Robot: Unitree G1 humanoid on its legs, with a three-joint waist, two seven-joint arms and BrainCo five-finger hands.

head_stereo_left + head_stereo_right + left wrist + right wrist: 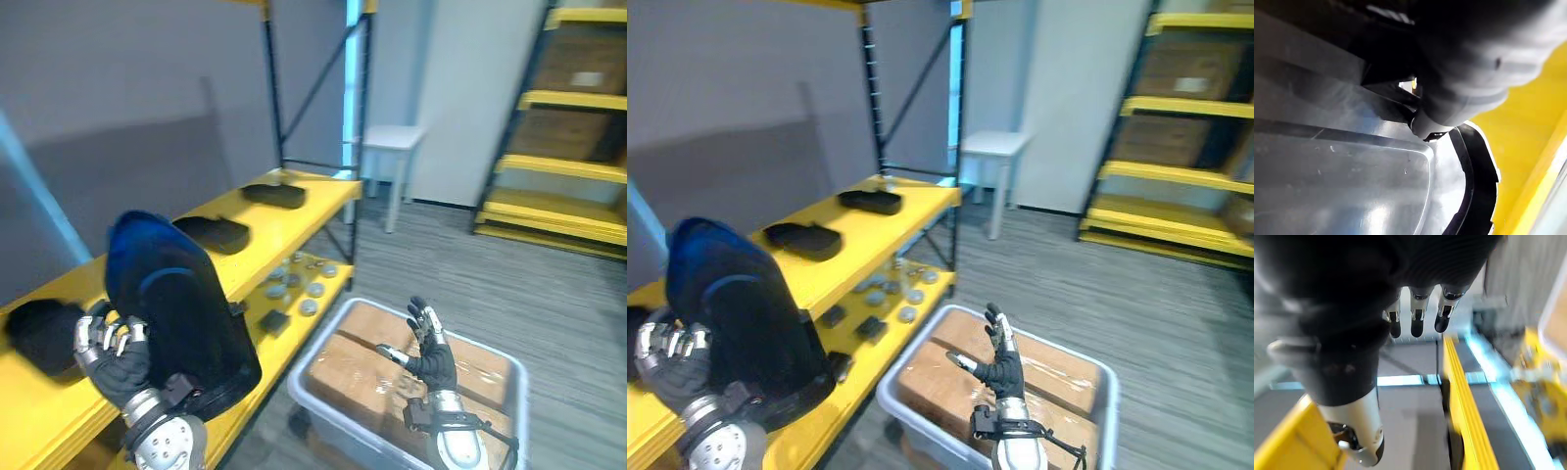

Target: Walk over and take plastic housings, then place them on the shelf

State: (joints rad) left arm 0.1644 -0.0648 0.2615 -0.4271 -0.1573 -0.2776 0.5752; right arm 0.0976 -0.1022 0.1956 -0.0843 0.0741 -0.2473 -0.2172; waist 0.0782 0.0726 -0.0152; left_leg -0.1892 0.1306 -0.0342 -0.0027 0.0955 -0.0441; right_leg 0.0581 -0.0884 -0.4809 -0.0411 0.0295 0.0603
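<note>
We see the yellow shelf (284,225) running along the wall on the left, and a second yellow rack (578,166) well apart on the right. A grey bin (338,431) holding a cardboard box (358,362) stands on the floor just beside the shelf. The large black housing (181,313), glossy with a blue sheen, is held up in front of the shelf. Our left hand (113,352) has its fingers curled round the housing's edge. Two flat black housings (212,233) lie farther along the shelf's upper level. Our right hand (431,357) hovers over the box, fingers straight and spread, holding nothing. Small round parts (294,284) lie on the level below.
</note>
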